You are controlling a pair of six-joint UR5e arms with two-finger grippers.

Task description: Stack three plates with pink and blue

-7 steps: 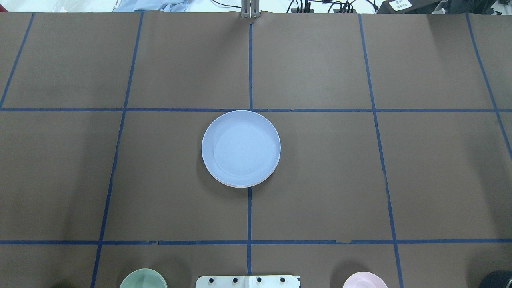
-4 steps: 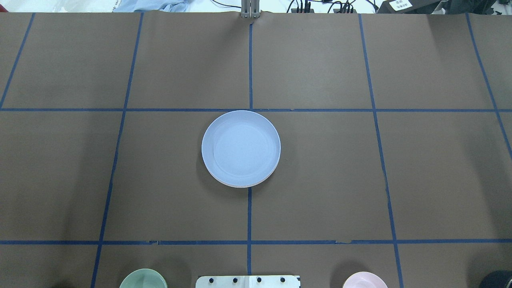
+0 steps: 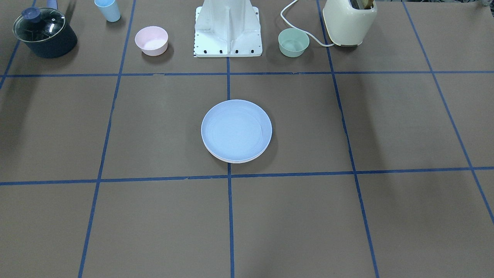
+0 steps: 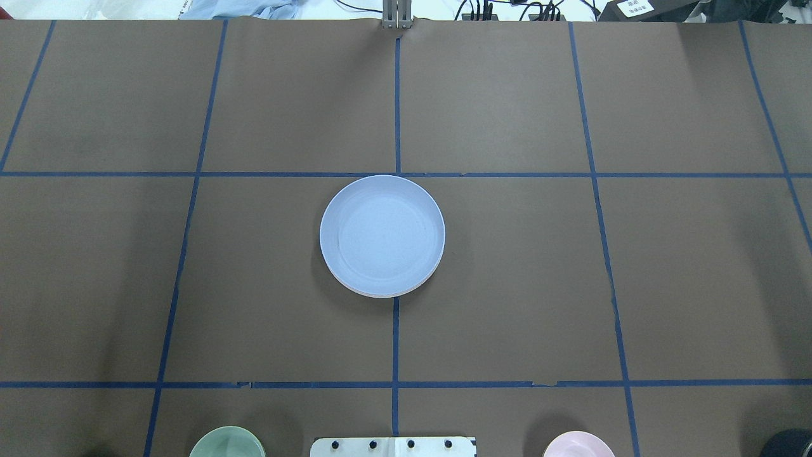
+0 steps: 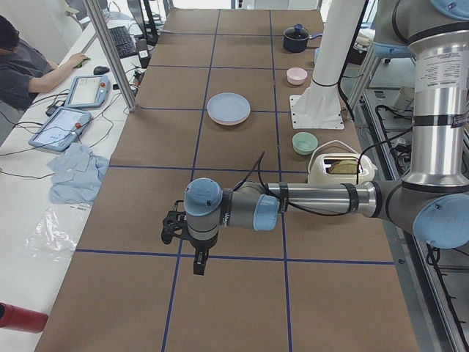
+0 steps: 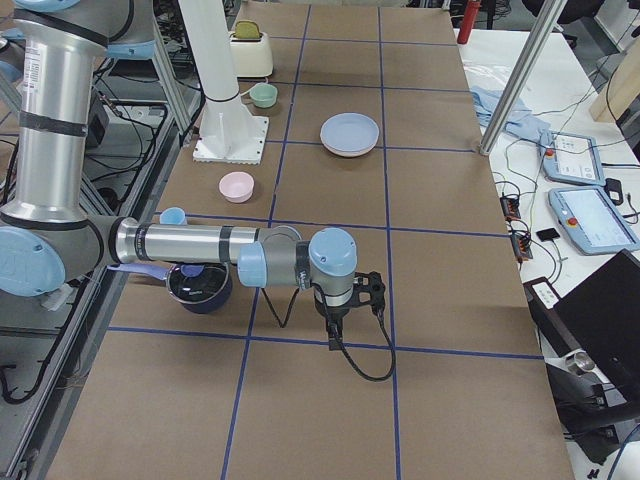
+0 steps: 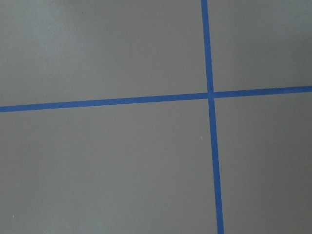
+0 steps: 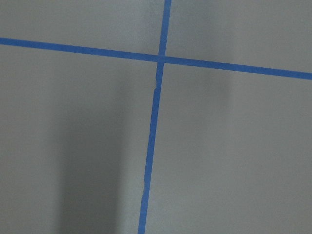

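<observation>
- Round matte blue plate [image 4: 382, 235] is seen stacked on paler rims [image 3: 235, 160]
- It is ringed by wide brown table [image 4: 507, 285]
- Spacing of left fingers [image 5: 196, 262] and right fingers [image 6: 332, 338] cannot be told

- The blue plate [image 4: 382, 235] is covering the lower plates [image 3: 236, 160]; you are seeing only thin rim slivers.
- The left gripper [image 5: 196, 264] and right gripper [image 6: 334, 338] are seen only from the side; the spacing of their jaws cannot be told.
- The overhead picture is cutting off the green bowl [image 4: 227, 442], pink bowl [image 4: 578, 444] and pot [image 4: 790, 443] at the table's robot-side edge.

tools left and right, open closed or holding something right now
Left tool: cannot be told, seen only from the side.
Right tool: cannot be told, same reason.
</observation>
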